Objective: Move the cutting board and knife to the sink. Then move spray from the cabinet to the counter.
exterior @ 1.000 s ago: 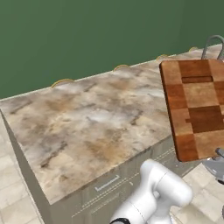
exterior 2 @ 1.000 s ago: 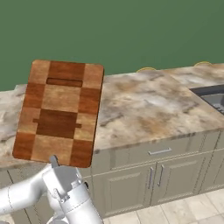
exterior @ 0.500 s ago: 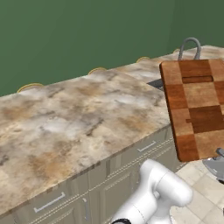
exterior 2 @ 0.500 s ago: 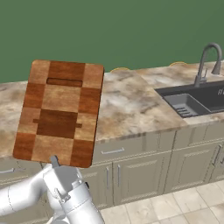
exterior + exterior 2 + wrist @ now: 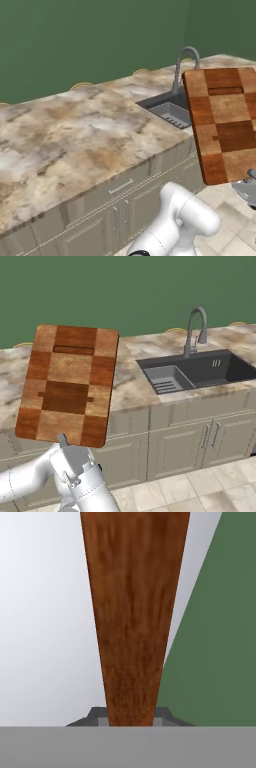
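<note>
Now gripper [image 5: 131, 722] clamps cutting board [image 5: 67, 385] upright.

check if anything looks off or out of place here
The cutting board stands upright in the air, clamped by its bottom edge in the gripper, in front of the counter rather than lying flat. That fits carrying it toward the sink. Nothing spilled or damaged.

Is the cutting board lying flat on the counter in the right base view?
No, the cutting board stands upright in the air, held at its lower edge by the pincer, in front of the counter.
</note>
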Controlling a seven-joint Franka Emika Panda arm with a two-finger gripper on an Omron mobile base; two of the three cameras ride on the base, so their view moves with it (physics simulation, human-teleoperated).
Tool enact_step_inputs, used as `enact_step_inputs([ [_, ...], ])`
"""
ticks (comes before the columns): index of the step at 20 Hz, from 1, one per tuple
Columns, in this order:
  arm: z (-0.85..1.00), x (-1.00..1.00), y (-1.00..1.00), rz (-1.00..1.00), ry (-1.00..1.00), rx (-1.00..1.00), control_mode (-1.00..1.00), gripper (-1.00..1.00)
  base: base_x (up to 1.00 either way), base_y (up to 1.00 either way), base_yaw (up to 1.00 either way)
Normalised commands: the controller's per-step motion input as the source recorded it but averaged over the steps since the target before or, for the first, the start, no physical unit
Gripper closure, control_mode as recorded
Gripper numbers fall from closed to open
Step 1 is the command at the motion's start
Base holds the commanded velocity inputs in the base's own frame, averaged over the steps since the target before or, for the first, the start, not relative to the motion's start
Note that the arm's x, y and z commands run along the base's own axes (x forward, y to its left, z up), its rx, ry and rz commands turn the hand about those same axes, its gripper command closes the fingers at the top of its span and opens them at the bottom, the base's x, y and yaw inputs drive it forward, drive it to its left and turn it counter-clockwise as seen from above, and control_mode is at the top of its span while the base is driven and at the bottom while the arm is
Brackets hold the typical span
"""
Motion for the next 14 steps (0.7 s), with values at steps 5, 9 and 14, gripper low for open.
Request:
enact_step_inputs([
  [5, 0.00, 0.00, 0.00, 0.00, 0.00, 0.00, 1.00, 1.00, 0.16, -1.00, 0.00],
  [9, 0.00, 0.00, 0.00, 0.00, 0.00, 0.00, 1.00, 1.00, 0.25, -0.99, 0.00],
  [14, 0.00, 0.00, 0.00, 0.00, 0.00, 0.00, 1.00, 1.00, 0.46, -0.99, 0.03],
])
